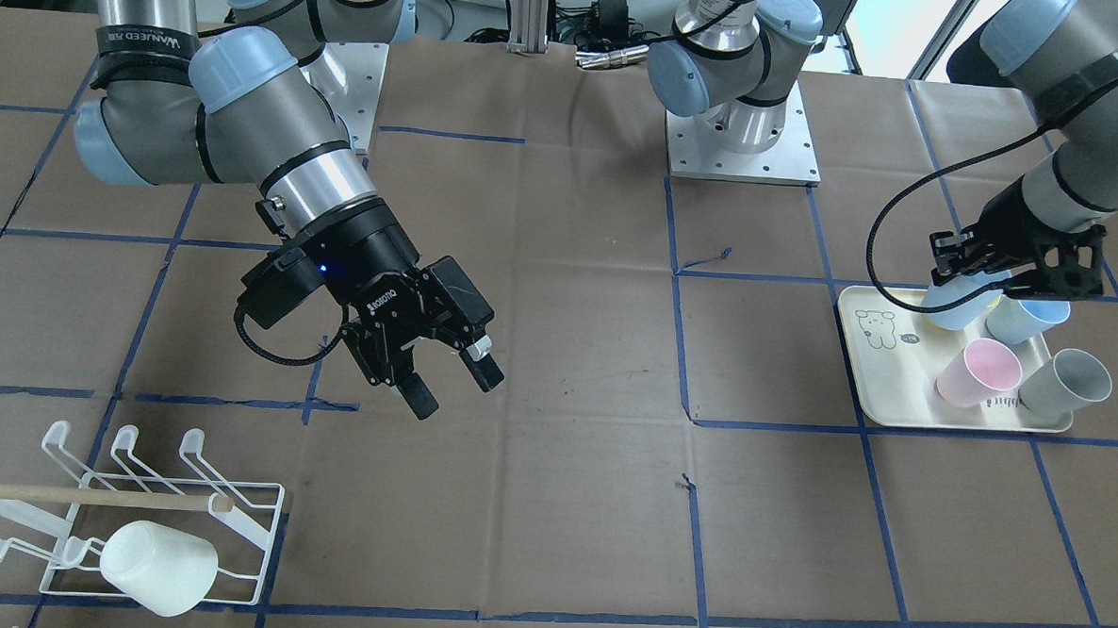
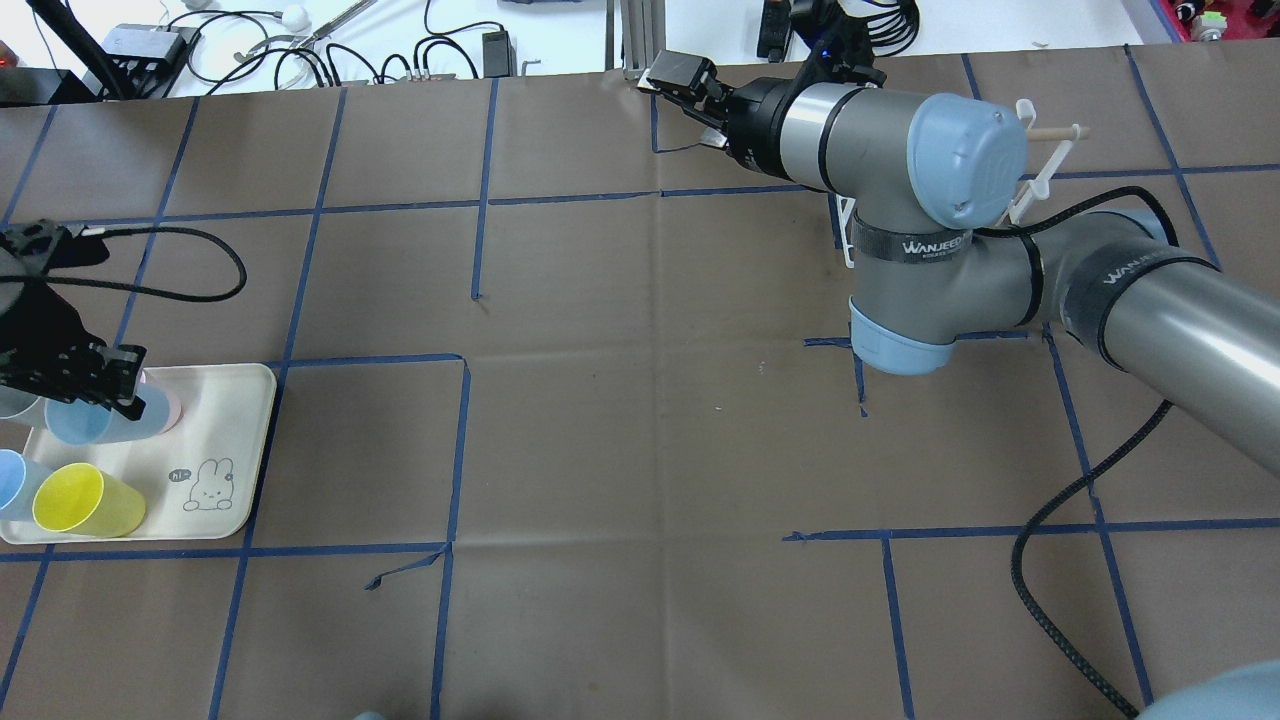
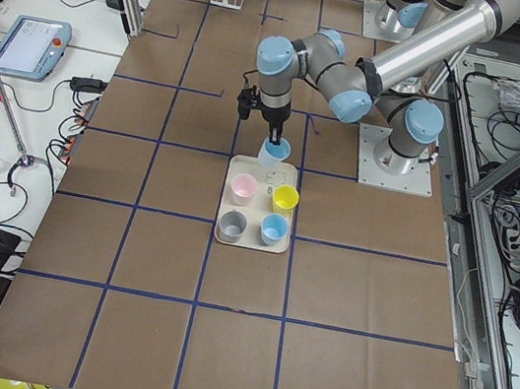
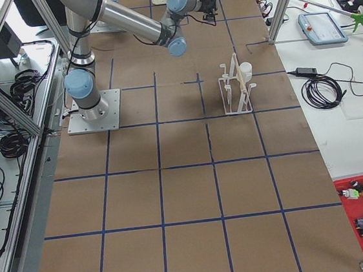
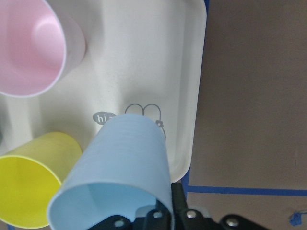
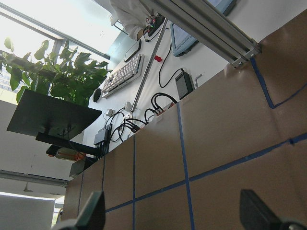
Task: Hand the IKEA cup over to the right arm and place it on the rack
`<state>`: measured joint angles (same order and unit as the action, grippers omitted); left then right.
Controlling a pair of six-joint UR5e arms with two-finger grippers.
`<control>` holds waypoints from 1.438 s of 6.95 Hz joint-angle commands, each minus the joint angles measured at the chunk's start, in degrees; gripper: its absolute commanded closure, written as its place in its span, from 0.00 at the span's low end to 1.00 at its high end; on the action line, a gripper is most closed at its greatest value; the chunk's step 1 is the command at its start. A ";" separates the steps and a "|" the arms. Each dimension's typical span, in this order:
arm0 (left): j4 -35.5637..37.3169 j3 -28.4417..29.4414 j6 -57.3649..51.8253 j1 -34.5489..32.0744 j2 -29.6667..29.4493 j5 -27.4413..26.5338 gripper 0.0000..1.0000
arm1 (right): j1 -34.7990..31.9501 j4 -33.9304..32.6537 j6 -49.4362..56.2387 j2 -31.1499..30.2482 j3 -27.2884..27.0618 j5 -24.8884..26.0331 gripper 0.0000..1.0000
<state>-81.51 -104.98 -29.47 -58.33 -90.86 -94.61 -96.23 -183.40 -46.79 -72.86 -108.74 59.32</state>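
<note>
Cream bunny-print tray (image 5: 144, 57) sits right below left gripper (image 2: 130, 382), pink cup (image 5: 31, 48) and yellow cup (image 5: 29, 184) just beside it, grey cup (image 1: 1065, 383) near; keyboard (image 6: 120, 74), potted plant (image 6: 53, 72) off-table, well beyond right gripper (image 1: 454, 387).

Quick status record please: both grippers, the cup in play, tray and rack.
left gripper: shut on light blue cup, which is tilted over the tray's corner
right gripper: open, empty, above mid-table
tray: holds pink cup, grey cup, yellow cup, second blue cup
rack: one white cup on it
handover: not yet begun, grippers far apart
</note>
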 commanded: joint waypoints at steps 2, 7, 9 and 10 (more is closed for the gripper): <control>-3.59 15.65 -1.28 -1.70 -8.34 9.29 1.00 | -0.01 0.23 -2.96 -0.44 0.19 -0.34 0.00; 24.61 13.67 -6.30 -3.63 -16.37 35.60 1.00 | -0.01 -0.30 -2.96 0.34 -0.25 -0.35 0.00; 46.51 3.61 -6.57 -7.05 -16.63 43.08 1.00 | -0.01 -0.21 -2.87 0.43 -0.16 -0.09 0.00; 58.19 -1.49 -6.66 -7.06 -17.24 50.85 1.00 | -0.01 -0.21 -2.87 0.43 -0.16 0.09 0.00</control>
<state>-36.11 -100.69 -36.06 -64.71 -107.58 -50.66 -96.24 -183.62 -49.67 -72.47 -108.91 59.20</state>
